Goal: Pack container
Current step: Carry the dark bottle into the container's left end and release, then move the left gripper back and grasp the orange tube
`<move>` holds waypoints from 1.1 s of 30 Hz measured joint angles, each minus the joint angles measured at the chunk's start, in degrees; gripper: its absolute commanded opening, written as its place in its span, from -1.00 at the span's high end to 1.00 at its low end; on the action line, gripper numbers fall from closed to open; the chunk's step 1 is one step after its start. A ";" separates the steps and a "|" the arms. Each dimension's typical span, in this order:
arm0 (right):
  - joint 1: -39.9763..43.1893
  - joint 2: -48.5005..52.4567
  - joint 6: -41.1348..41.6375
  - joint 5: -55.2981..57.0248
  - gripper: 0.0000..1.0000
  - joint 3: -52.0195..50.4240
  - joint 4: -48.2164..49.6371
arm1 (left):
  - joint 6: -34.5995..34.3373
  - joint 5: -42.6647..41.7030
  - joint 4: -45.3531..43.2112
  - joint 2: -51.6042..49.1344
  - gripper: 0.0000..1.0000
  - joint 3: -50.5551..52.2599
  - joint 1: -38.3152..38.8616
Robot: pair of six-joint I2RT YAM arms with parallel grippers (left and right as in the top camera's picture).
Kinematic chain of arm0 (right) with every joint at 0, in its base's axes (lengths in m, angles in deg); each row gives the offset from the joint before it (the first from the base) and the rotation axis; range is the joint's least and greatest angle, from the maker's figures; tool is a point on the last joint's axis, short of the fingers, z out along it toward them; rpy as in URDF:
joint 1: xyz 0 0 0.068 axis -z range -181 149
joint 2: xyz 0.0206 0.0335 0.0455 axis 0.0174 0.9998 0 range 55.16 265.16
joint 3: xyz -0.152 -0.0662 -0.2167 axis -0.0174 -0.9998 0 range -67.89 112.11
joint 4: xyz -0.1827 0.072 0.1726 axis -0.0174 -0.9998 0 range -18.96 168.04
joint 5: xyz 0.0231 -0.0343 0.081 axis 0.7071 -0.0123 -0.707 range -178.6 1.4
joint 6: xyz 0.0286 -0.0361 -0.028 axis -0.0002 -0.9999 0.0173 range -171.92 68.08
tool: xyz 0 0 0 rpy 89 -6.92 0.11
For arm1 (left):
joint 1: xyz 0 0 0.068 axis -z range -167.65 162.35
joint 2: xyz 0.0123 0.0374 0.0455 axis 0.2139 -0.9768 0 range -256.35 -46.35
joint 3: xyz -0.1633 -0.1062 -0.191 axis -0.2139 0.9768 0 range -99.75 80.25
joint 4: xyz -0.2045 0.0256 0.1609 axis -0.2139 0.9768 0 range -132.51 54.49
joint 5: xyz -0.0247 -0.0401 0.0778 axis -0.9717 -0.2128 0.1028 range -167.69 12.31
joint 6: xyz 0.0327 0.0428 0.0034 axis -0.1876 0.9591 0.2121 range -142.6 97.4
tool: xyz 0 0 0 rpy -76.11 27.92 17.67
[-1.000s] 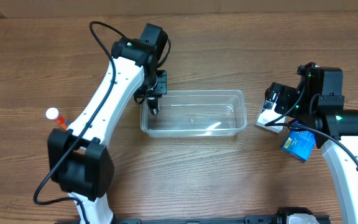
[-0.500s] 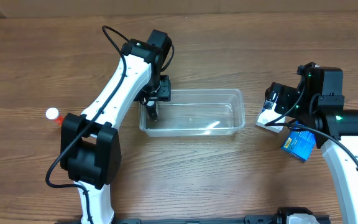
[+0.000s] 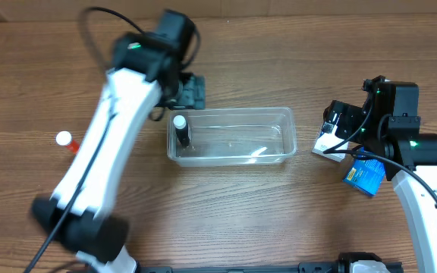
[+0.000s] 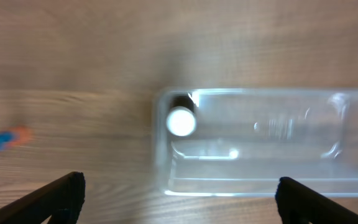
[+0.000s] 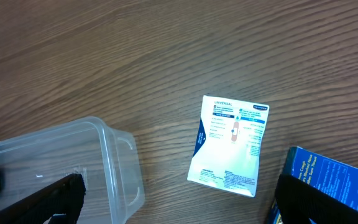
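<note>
Overhead: one white-capped bottle (image 3: 180, 130) stands in the container (image 3: 234, 136). My left gripper (image 4: 179, 186) and right gripper (image 5: 179, 183) gape empty. White box (image 3: 325, 142), blue box (image 3: 365, 176) and orange vial (image 3: 67, 141) lie outside, not yet packed.

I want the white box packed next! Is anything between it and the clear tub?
Nothing visible. Only bare table lies between the white box and the container. The blue box sits on the other side, and the small bottle stands at the tub's far end.
</note>
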 measured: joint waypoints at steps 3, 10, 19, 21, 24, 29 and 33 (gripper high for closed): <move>0.00 0.00 -0.02 0.02 -1.00 0.00 0.02 | -0.26 3.23 2.12 9.11 -1.00 -1.62 -6.05; 0.00 0.02 -0.04 0.02 -1.00 0.00 0.02 | -1.09 4.68 6.16 12.55 -1.00 0.76 -32.48; 0.00 2.45 -0.02 0.02 -1.00 0.11 0.02 | -0.87 1.05 -5.03 2.86 -1.00 16.65 -43.58; 0.02 2.45 -0.02 0.00 -1.00 0.11 0.04 | -0.79 0.04 -6.01 -1.27 -1.00 17.16 -43.50; 0.00 2.45 -0.04 0.02 -1.00 0.11 0.02 | 0.48 -1.40 -6.56 -5.60 -1.00 17.22 -43.50; 0.00 2.45 -0.04 0.00 -1.00 0.11 0.07 | 0.68 -1.99 -7.30 -9.09 -0.96 17.22 -43.50; 0.00 2.45 -0.02 0.02 -1.00 0.11 0.02 | 0.76 -2.38 -7.28 -10.64 -0.71 17.22 -43.50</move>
